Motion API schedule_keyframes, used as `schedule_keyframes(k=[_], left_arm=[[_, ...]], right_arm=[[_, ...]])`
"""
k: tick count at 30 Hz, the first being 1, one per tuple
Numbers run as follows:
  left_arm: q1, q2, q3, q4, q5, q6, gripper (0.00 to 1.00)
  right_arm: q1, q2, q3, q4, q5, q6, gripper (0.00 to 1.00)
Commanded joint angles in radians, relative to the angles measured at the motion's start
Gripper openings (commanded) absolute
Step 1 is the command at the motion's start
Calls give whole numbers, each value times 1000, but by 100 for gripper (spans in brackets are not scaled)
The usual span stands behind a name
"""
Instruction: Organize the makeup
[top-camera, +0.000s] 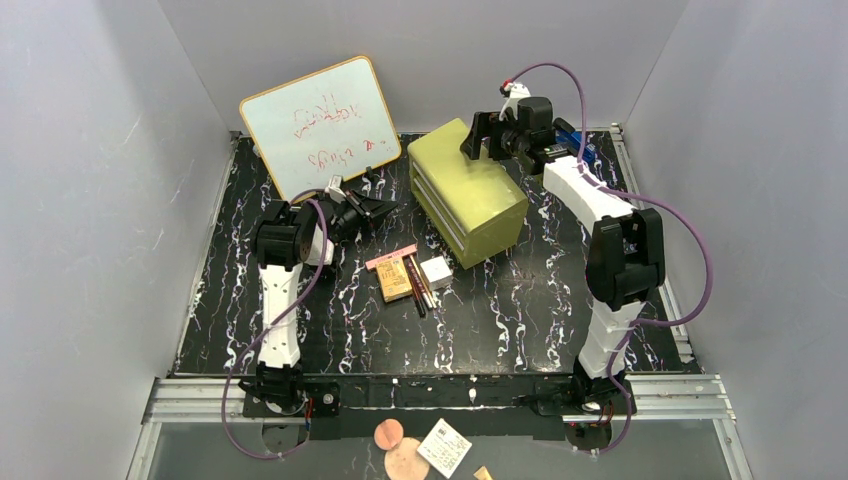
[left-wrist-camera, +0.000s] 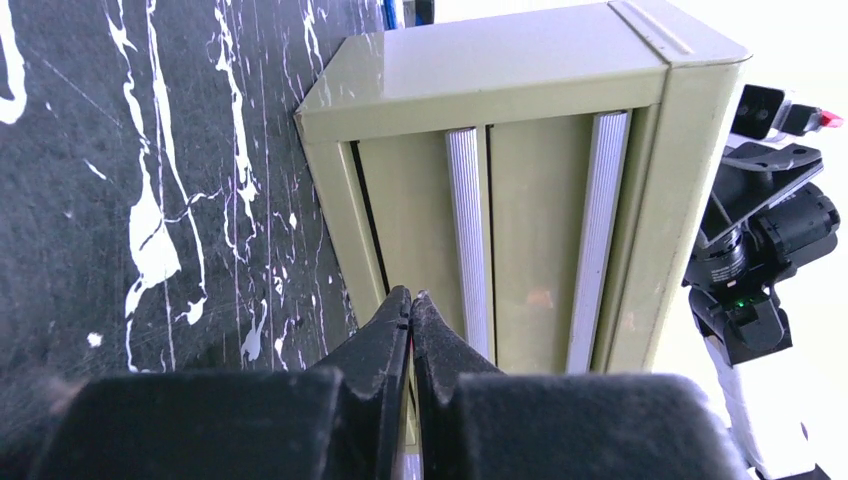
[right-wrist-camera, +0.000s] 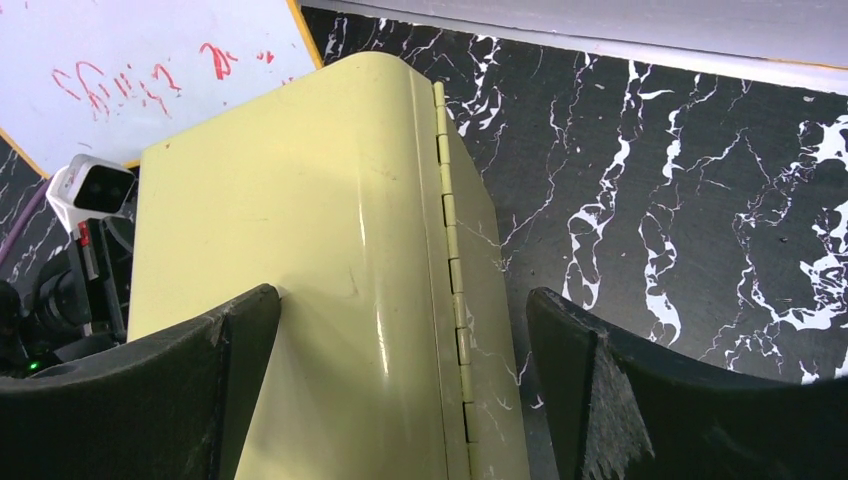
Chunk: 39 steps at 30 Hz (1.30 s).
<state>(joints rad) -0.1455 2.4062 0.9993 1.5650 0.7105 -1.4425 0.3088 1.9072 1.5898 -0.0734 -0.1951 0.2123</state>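
The makeup lies in a cluster at the table's middle: a tan-orange palette (top-camera: 394, 281), a thin pink case (top-camera: 390, 259) along its far edge, a small white box (top-camera: 436, 271), and slim dark pencils (top-camera: 419, 286) between palette and box. My left gripper (top-camera: 388, 206) is shut and empty, left of the olive-yellow drawer chest (top-camera: 470, 190). In the left wrist view it (left-wrist-camera: 411, 300) points at the chest's drawer fronts (left-wrist-camera: 520, 240). My right gripper (top-camera: 474, 137) is open over the chest's back top edge. In the right wrist view it (right-wrist-camera: 400, 300) straddles the hinge edge (right-wrist-camera: 455, 290).
A whiteboard (top-camera: 320, 125) with red writing leans at the back left. A blue object (top-camera: 575, 135) lies behind the right arm at the back right. Grey walls close in three sides. Round discs and a paper card (top-camera: 443, 447) lie below the near rail.
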Motion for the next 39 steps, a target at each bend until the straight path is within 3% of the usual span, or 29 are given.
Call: schedule_keyframes(k=[1,7,12,17,20,24,29,39], left_arm=[[-2,-48,-6,118,41,24,0],[-18,-92,35,118,80,7,0],[-78,-139,71,118,64,-10,49],[-150,-163,90,95,-14,1,60],[-178,-168,94,65,-52,22,57],[-203,-167,91,42,-92,32,41],[-226,-173,62,33,-144,50,32],[-301,-196,39,44,-267,56,28]], right_arm=[[-14,101,-60,-225,190,-73,99],[-15,104,-79,-214,175,-64,99],[-15,120,-57,-218,162,-53,99],[-15,121,-46,-223,157,-50,99],[-14,115,-46,-224,162,-51,99],[-15,109,-47,-223,168,-57,99],[-14,111,-47,-219,162,-56,99],[-14,115,-56,-212,151,-54,99]])
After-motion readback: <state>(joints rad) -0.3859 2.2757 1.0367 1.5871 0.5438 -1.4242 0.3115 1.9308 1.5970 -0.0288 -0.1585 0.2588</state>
